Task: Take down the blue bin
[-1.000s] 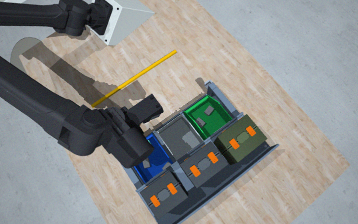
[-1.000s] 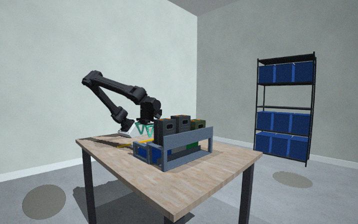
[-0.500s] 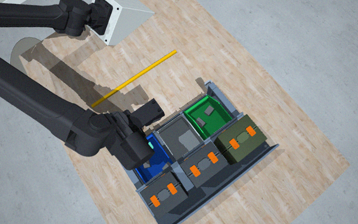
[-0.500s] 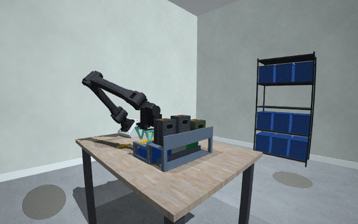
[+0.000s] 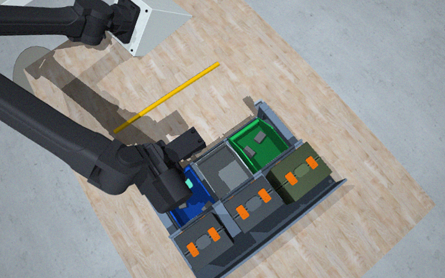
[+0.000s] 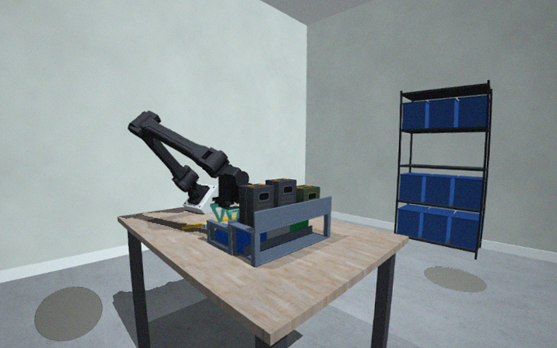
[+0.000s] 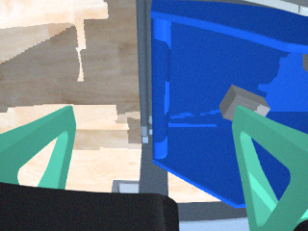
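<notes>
The blue open bin [image 5: 194, 210] [image 6: 220, 235] [image 7: 212, 77] sits upright in the left end slot of the small grey shelf [image 5: 266, 111] [image 6: 286, 216] on the table [image 5: 297, 74] [image 6: 283, 291]. A grey part [image 7: 243, 103] [image 5: 182, 205] lies inside it. My gripper [image 7: 154, 115] [image 6: 222, 213] is open, with nothing between its teal fingers. It hangs just above the bin's outer side wall, one finger over the bin's inside and the other over the table beside the shelf. From above, the wrist hides most of the bin.
A grey open bin [image 5: 224, 169] and a green open bin [image 5: 262, 143] fill the neighbouring slots. Three lidded boxes with orange latches [image 5: 203, 242] [image 5: 254, 203] [image 5: 300, 171] stand on the shelf's upper row. A yellow rod [image 5: 166, 97] lies on the table. The arm's white base [image 5: 154, 20] stands at the middle of the table's far edge.
</notes>
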